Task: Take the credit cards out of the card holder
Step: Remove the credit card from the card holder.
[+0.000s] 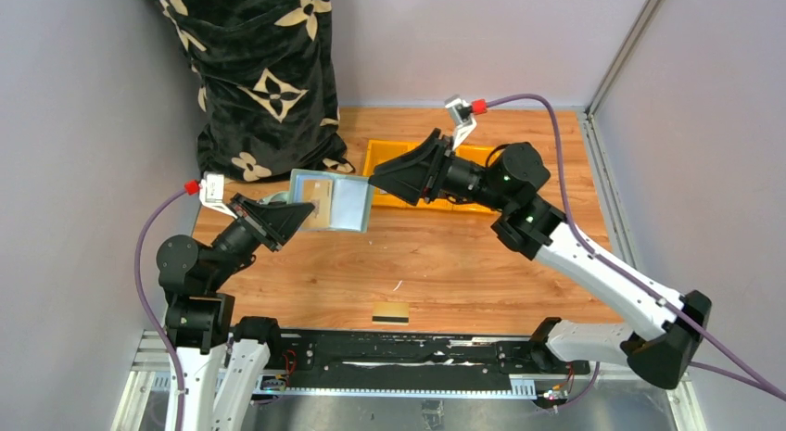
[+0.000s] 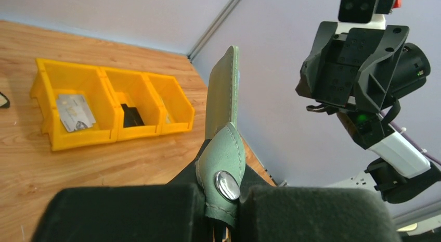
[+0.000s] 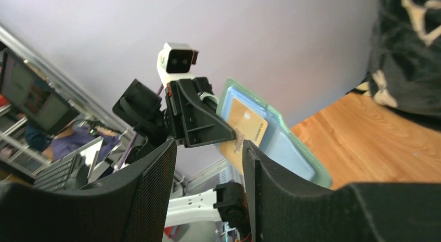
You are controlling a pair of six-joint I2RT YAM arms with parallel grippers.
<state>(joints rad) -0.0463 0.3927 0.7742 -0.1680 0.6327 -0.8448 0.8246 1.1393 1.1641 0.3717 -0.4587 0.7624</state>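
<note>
Overhead looks down, wrist views close-up — both apparently share the card holder [image 1: 345, 205]

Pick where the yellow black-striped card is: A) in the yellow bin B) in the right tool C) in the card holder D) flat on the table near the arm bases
D: the striped card lies on the table, apart from the card holder the left tool holds up.

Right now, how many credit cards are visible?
2 clear ones: a tan card in the open wallet held in the air, a gold black-striped card on the table. A grey card-like thing lies in the yellow bin; pockets may hide more.
</note>
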